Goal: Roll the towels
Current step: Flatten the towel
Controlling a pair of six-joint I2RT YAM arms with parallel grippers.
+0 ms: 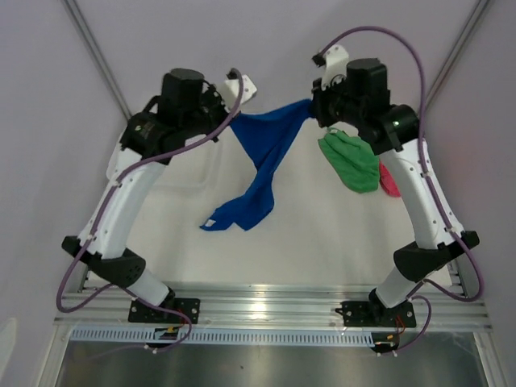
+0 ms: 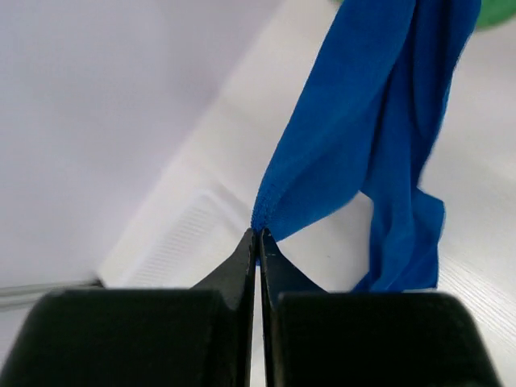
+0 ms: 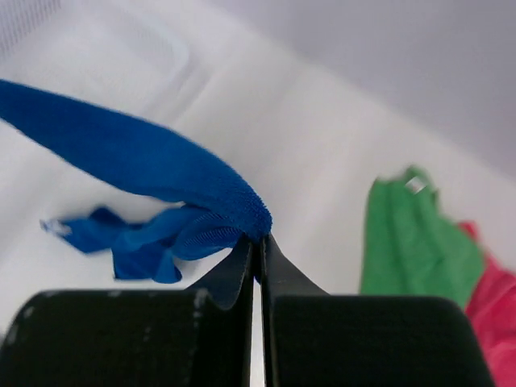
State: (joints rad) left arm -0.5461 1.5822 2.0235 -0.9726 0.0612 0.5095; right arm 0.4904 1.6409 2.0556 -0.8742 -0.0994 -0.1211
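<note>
The blue towel (image 1: 262,157) hangs stretched between both grippers above the white table, its lower end trailing on the surface. My left gripper (image 2: 258,235) is shut on one corner of the blue towel (image 2: 363,137). My right gripper (image 3: 257,239) is shut on the opposite edge of the blue towel (image 3: 145,161). In the top view the left gripper (image 1: 234,113) and right gripper (image 1: 316,109) sit at the far side, level with each other. The green towel (image 1: 351,160) lies crumpled under the right arm, and the pink-red towel (image 1: 389,181) peeks out beside it. Both show in the right wrist view, green (image 3: 407,242) and pink-red (image 3: 492,310).
A white mesh basket (image 1: 184,171) lies flat on the table behind the left arm, also visible as a ribbed white basket (image 2: 181,238) in the left wrist view. Grey walls close in the back and sides. An aluminium rail (image 1: 266,306) runs along the near edge.
</note>
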